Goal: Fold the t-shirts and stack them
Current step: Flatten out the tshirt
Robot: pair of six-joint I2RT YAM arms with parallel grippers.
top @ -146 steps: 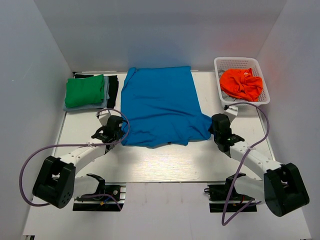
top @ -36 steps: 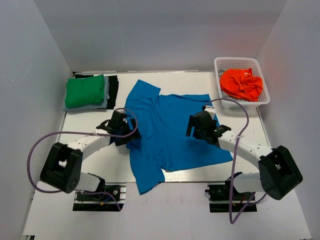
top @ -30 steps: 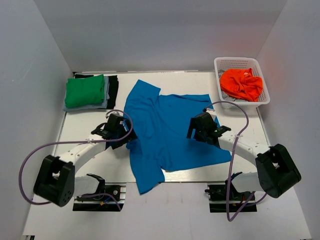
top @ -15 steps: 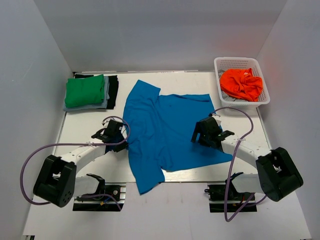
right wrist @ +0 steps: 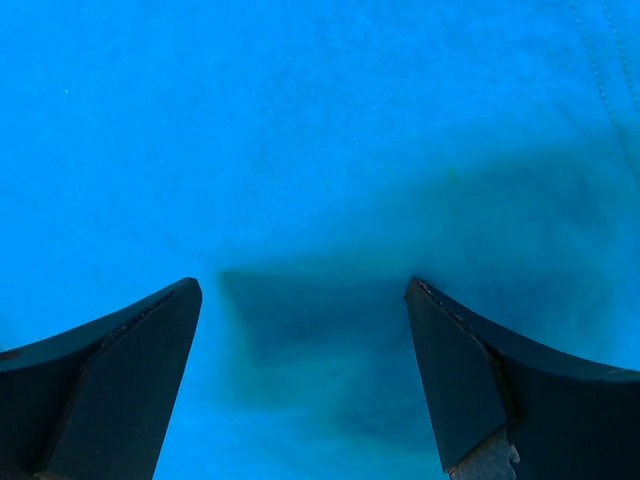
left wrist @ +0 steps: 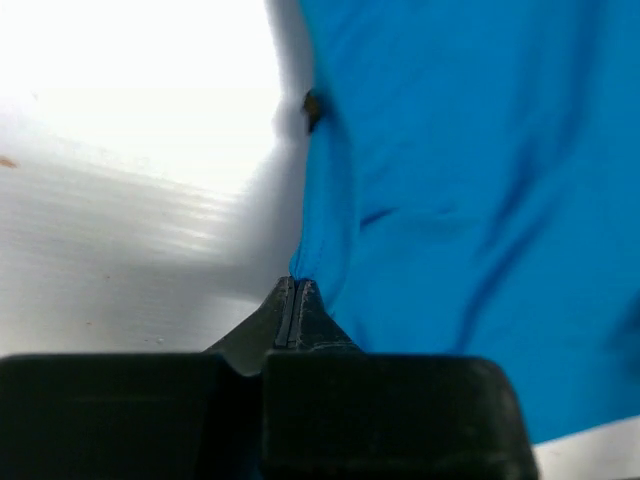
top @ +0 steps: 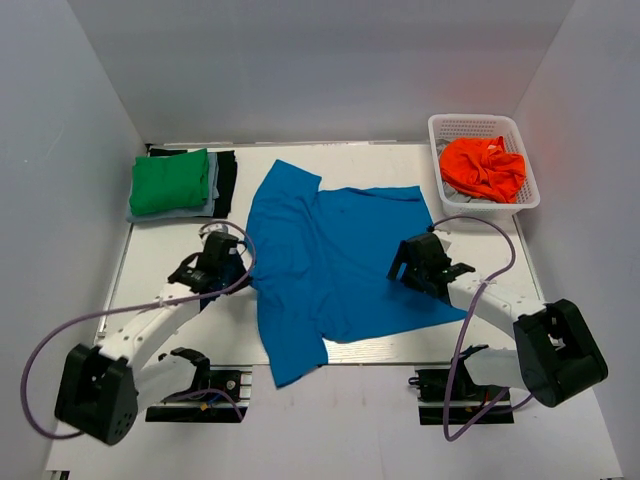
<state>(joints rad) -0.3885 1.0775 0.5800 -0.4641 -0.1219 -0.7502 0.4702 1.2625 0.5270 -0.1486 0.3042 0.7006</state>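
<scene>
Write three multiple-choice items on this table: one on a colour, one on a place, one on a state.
1. What colour is the t-shirt on top of the folded stack?
A orange
B green
C white

2. Where does the orange t-shirt lie?
A in the white basket
B on the folded stack
C spread flat mid-table

3. How is the right pincer?
A shut on the basket's rim
B open over the blue t-shirt
C shut on a sleeve

Key:
1 B: the green t-shirt lies uppermost at the far left.
2 A: the orange cloth sits bunched inside the basket at the far right.
3 B: the right wrist view shows both fingers spread wide, with only blue cloth beneath them.
</scene>
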